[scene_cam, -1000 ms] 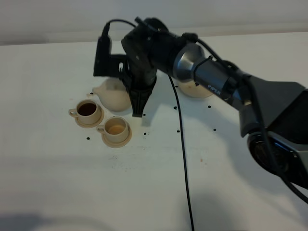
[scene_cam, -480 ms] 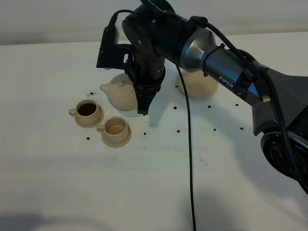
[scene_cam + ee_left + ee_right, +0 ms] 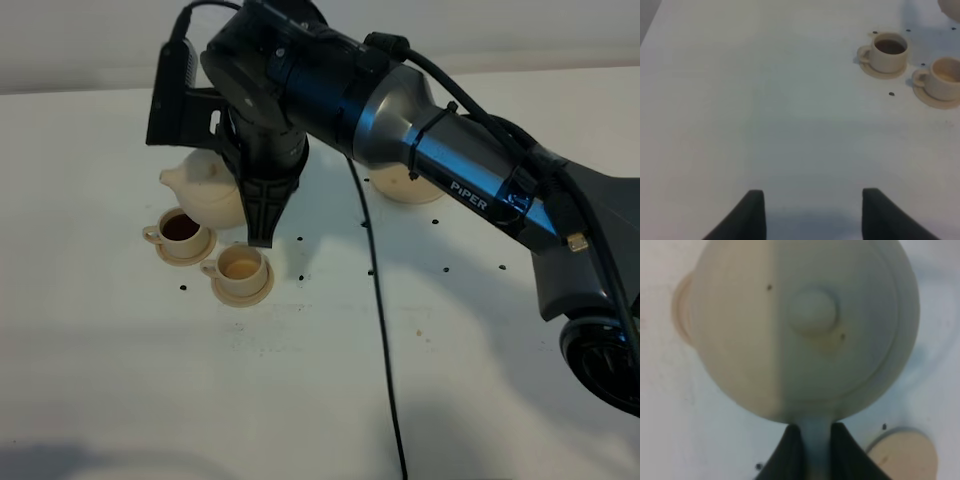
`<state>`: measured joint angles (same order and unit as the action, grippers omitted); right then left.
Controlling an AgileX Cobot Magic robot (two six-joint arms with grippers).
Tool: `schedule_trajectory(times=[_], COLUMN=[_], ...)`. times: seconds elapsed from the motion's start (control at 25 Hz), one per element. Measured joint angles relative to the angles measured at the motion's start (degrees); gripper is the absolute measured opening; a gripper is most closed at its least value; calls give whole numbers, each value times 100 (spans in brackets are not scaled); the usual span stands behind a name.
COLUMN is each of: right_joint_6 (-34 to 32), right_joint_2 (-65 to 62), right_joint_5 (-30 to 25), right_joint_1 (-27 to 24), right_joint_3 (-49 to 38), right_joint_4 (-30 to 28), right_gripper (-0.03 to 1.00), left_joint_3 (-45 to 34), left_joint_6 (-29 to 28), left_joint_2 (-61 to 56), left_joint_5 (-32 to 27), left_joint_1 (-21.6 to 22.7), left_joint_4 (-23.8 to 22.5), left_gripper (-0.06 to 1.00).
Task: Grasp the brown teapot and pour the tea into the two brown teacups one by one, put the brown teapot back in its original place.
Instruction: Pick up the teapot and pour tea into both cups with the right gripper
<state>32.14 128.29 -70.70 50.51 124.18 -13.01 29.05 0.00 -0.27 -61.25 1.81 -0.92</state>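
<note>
Over the white desk (image 3: 120, 380), my right end effector (image 3: 815, 432) clamps the handle of the round-bellied tan ceramic teapot (image 3: 205, 190), aloft by the cups. One small tan teacup (image 3: 182, 227) holds dark tea; the other teacup (image 3: 241, 266) looks pale, probably unpoured. Returning to the wide tan saucer (image 3: 410, 188) remains. My left end effector (image 3: 812, 215) idles, spread.

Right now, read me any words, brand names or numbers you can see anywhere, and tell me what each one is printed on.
"PiPER": white lettering on the dark forearm of the right arm, seen in the exterior high view.
No other text: no writing shows on the brown teapot, the dark-tea teacup or the pale-tea teacup.
</note>
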Motion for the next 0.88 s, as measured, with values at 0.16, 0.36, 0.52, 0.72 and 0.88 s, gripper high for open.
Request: schedule_trajectory(times=[0.16,0.36,0.52,0.72,0.88], right_joint_6=[-110,-271,-322,-326,-473], right_joint_2=[-258,-887,-1300,-1346,-1322], right_joint_5=[12,452,1355,2150,2586], right_joint_1=[6,6,6,6,6], right_joint_3=[-711,-1986,-2930,-3646,-3951], right_joint_4=[-40,-191,-579,-1248,-1833], right_gripper=[9,9,9,9,9], left_joint_3=[0,0,0,0,0], left_joint_6=[0,0,0,0,0], left_joint_2=[0,0,0,0,0], left_joint_5=[0,0,0,0,0], left_joint_1=[0,0,0,0,0], left_joint_4=[0,0,0,0,0], left_gripper=[42,42,42,42,42])
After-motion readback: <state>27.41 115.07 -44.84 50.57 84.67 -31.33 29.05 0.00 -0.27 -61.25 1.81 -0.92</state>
